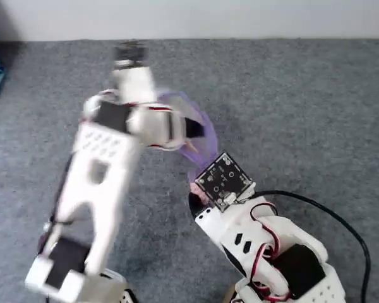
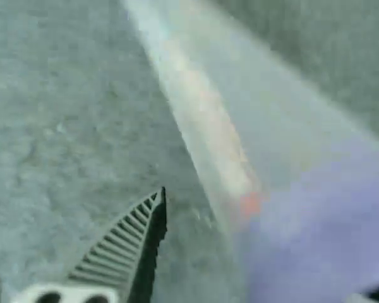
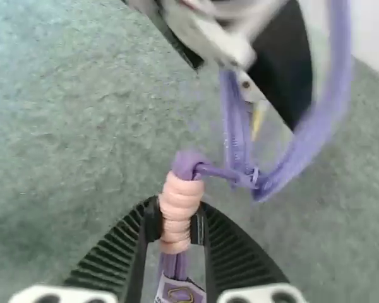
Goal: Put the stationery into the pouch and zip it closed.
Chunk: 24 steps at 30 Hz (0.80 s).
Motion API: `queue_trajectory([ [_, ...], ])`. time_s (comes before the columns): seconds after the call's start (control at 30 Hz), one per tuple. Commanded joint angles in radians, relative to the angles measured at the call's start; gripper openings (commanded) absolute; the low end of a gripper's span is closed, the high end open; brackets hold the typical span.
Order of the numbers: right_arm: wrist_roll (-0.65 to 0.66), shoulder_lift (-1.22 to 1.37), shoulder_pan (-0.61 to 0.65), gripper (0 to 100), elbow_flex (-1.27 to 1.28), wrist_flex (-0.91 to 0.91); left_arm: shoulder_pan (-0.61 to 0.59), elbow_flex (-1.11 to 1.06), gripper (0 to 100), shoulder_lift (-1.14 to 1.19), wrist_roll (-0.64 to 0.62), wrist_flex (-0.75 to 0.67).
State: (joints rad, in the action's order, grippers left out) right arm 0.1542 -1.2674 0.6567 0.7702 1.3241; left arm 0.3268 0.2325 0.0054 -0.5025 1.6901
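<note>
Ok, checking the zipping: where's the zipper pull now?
The pink zipper pull is pinched in the right gripper, at the end of the purple pouch nearest that arm.

Pouch (image 1: 205,142) glossy see-thru purple plastic, table (image 1: 303,95) rough grey felt, right gripper (image 3: 175,214) ribbed matt blk plastic

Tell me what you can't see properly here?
High view: the white left arm covers most of the see-through purple plastic pouch, so its contents are hidden.
Left wrist view: blur smears the pouch; only a pale stick with a red end can be made out inside.
Right wrist view: the right gripper pinches the pink beaded zip pull; how far the zip is closed is blurred.
</note>
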Motion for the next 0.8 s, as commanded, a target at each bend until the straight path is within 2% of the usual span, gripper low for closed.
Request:
queue_trajectory([
  [0.0,-0.032,-0.019,-0.019,0.8,-0.012,0.013,0.031,0.266,39,0.118,0.006,0.066],
  [0.23,-0.026,-0.022,-0.197,0.8,-0.017,0.005,0.025,0.387,39,0.118,0.061,0.064],
  [0.43,-0.025,-0.022,-0.209,0.8,-0.017,-0.013,0.054,0.398,39,0.094,0.094,0.066],
  [0.77,-0.025,-0.015,-0.209,0.8,-0.017,-0.018,0.051,0.389,39,-0.129,0.098,0.064],
])
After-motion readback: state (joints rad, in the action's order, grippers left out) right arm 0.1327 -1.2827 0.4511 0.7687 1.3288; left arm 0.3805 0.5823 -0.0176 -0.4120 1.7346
